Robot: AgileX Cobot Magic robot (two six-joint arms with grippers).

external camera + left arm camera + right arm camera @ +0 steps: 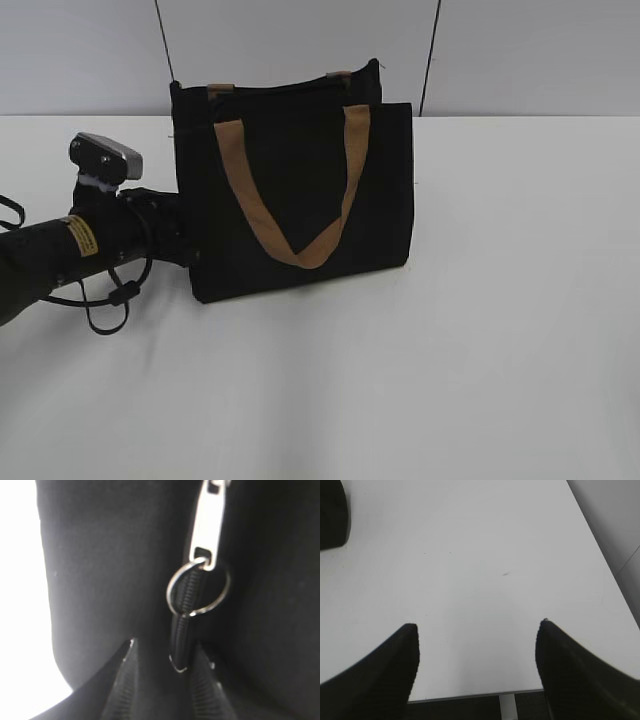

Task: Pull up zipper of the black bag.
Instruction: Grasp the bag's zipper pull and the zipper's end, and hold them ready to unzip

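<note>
Against the bag's (pixel 300 200) left side, the left gripper (pixel 161 655) is closing at the zipper (pixel 198 585) strip; once gripped, pull straight along it. Right gripper (pixel 477 630) spread, idle.

The black bag (pixel 300 200) carries tan-brown handles (pixel 295 215) and a silver zipper (pixel 200 580) on a white table (pixel 480 350).

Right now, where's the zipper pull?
Left wrist view, upper centre: the zipper hangs on the bag, just above the left gripper fingertips.
</note>
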